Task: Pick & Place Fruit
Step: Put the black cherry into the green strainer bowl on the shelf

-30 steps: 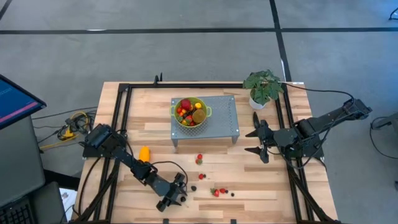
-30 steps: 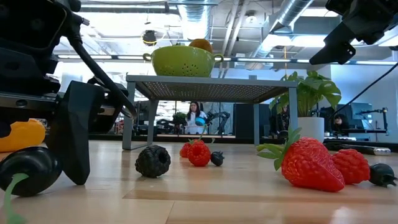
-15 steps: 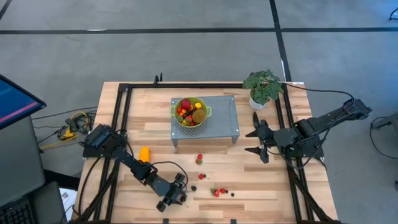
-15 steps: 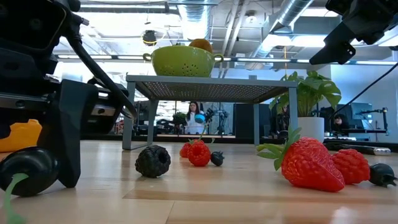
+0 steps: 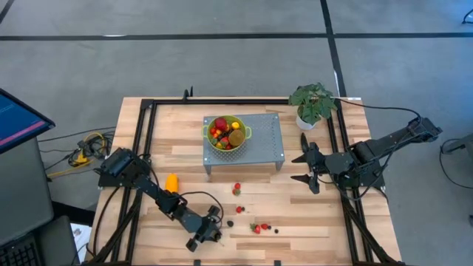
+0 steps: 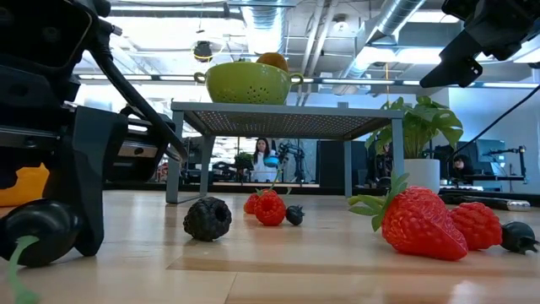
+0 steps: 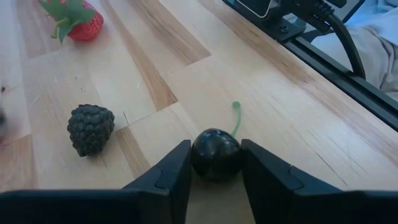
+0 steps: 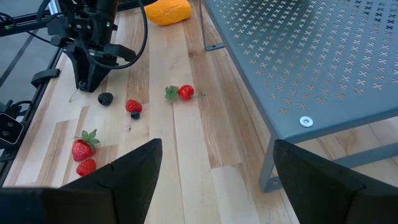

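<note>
One dark cherry [image 7: 216,154] sits squarely between the fingers of the left gripper [image 7: 214,180], its green stem pointing straight away from the wrist — so the fruit lies dead ahead of the claw, on the wood, and the fingers appear to be touching or nearly touching it on both sides. I judge this a grasp closing on the cherry, not yet lifted; whether it is fully clamped I cannot say for sure. A blackberry [image 7: 91,129] lies just beside the cherry, and a strawberry [image 7: 78,22] farther off. The goal, a green colander [image 5: 226,133] on the grey rack [image 5: 266,140], lies well apart from the cherry, across the table. The right gripper [image 5: 309,168] waits beside the rack, near the plant [image 5: 313,102], fingers spread wide — far from the cherry, so the left arm is the nearer.
</note>
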Robot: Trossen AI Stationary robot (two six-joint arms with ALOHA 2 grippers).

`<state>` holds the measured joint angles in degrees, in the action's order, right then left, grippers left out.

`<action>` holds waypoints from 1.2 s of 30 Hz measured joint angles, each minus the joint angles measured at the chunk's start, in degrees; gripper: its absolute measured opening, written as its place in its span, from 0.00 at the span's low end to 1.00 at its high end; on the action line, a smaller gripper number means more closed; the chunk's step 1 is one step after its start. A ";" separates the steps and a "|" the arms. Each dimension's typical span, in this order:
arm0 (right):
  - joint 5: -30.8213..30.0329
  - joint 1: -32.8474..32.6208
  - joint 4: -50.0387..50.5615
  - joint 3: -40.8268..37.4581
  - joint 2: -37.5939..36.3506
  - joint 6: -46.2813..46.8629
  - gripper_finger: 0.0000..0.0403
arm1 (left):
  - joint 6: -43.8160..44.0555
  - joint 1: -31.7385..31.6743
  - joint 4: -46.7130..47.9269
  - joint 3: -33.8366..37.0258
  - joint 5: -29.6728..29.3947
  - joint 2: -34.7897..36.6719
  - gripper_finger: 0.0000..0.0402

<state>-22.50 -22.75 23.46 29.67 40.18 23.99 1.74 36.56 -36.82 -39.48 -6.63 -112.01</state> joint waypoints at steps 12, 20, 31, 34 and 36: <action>-0.01 -0.01 0.02 0.00 -0.01 0.01 0.75 | 0.02 0.00 -0.39 0.00 -0.24 0.00 0.30; -0.02 -0.02 0.01 0.00 -0.02 0.00 0.75 | -0.07 -0.07 -4.90 0.20 -0.90 -0.26 0.31; -0.01 -0.02 0.00 0.00 -0.02 0.01 0.75 | -8.87 -6.29 -14.60 0.02 -8.62 13.83 0.32; -0.02 0.01 0.02 0.02 -0.02 -0.01 0.75 | -10.78 -9.45 -14.54 0.02 -9.00 20.55 0.31; -0.01 0.00 0.02 0.01 -0.02 -0.01 0.75 | -11.60 -11.80 -14.67 0.01 -8.98 24.93 0.30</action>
<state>-22.51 -22.75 23.48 29.68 40.16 23.99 -9.86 24.76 -51.49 -39.47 -15.62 -87.07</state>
